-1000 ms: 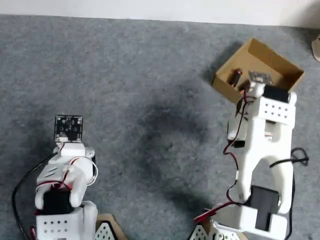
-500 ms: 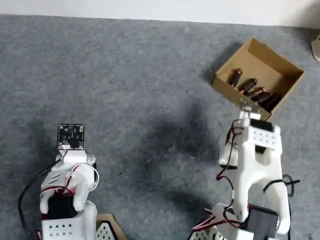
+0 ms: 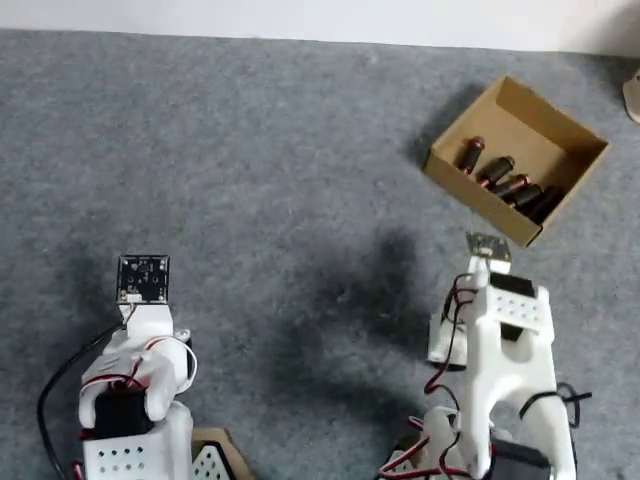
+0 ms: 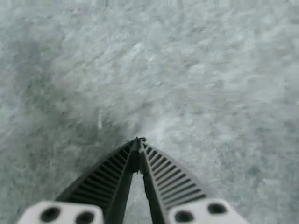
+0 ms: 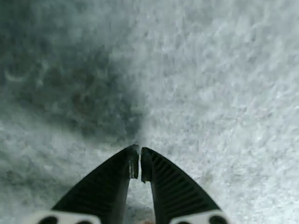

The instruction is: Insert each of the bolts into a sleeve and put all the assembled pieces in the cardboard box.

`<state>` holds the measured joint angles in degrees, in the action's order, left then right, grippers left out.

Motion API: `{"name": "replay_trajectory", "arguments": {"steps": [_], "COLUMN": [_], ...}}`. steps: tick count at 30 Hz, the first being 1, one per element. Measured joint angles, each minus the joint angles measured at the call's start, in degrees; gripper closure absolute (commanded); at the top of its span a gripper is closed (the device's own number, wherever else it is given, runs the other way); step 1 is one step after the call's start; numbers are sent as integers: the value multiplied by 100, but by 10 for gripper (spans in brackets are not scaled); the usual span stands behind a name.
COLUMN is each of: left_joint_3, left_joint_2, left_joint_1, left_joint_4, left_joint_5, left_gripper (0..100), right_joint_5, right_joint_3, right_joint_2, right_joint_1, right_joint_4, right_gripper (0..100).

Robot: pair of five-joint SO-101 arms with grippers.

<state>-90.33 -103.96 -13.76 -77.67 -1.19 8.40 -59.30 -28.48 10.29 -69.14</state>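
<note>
Low over grey carpet (image 3: 250, 150), left gripper (image 4: 139, 142) and right gripper (image 5: 139, 162), both pinched together, pointing down

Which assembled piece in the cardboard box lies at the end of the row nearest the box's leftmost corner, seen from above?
The end piece of the row in the cardboard box; the others lie side by side beyond it, toward the right.
</note>
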Motion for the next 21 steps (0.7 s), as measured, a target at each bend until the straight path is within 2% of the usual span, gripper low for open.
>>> {"name": "replay_trajectory", "arguments": {"steps": [5,16,21], "left_joint_3": [-519,-536,-536], "left_joint_2": [-62,-62,-62], "left_joint_1": [-264,-870,-932], "left_joint_4": [0,0,0], "left_joint_5": [0,-9,-9], "left_gripper": [994,994,994], "right_joint_5": [0,0,0], "right_joint_3": [-492,-1626,-2040], "right_joint_2": [-598,-1811,-2391], "right_joint_1": [-9,-18,-18], "right_joint_4": [193,624,668], "right_gripper": [995,995,995]}}
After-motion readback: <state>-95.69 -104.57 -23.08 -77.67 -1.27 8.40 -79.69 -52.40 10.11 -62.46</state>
